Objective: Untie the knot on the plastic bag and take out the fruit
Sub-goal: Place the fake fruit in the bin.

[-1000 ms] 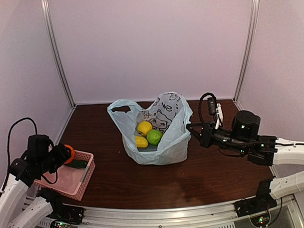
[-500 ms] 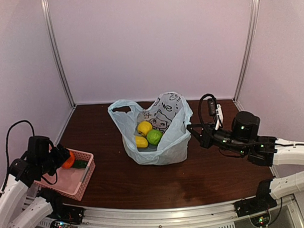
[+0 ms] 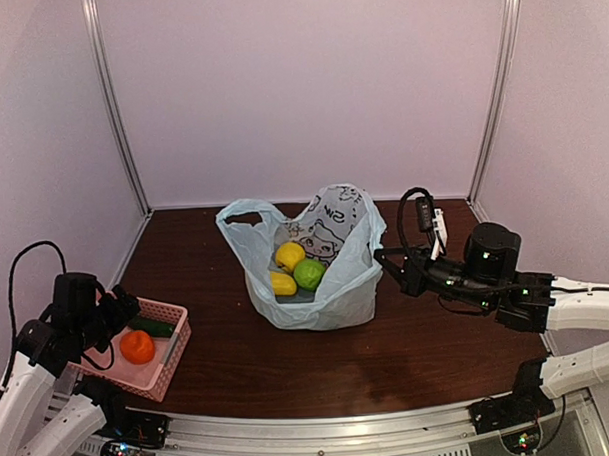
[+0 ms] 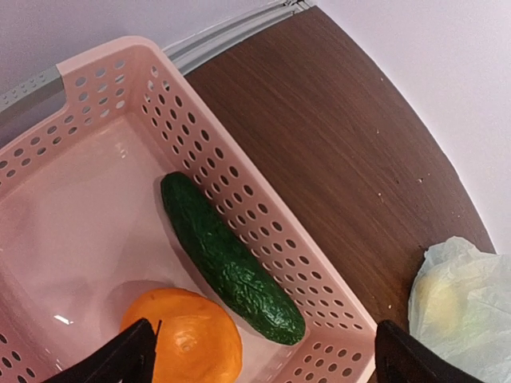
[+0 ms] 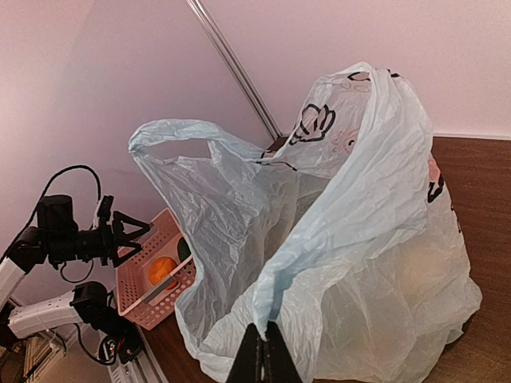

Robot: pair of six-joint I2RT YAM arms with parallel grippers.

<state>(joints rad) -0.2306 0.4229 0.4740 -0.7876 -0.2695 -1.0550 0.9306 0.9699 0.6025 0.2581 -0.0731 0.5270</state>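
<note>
Pale blue-green translucent plastic bag (image 3: 337, 292) with dark cartoon prints at centre of dark brown wooden table (image 3: 409, 344). Bag mouth open, handle loops (image 3: 239, 212) apart. Inside bag: two yellow oval fruits (image 3: 289, 256), one green round fruit (image 3: 309, 275). Right gripper (image 3: 384, 257) at bag's right rim, jaws closed, pinching fold of plastic. Pink perforated plastic basket (image 3: 175, 353) near left, holding round orange fruit (image 3: 138, 346) and dark green cucumber-like fruit (image 4: 227, 259) side by side. Left gripper (image 4: 267, 355) above basket, jaws spread wide, holding nothing.
</note>
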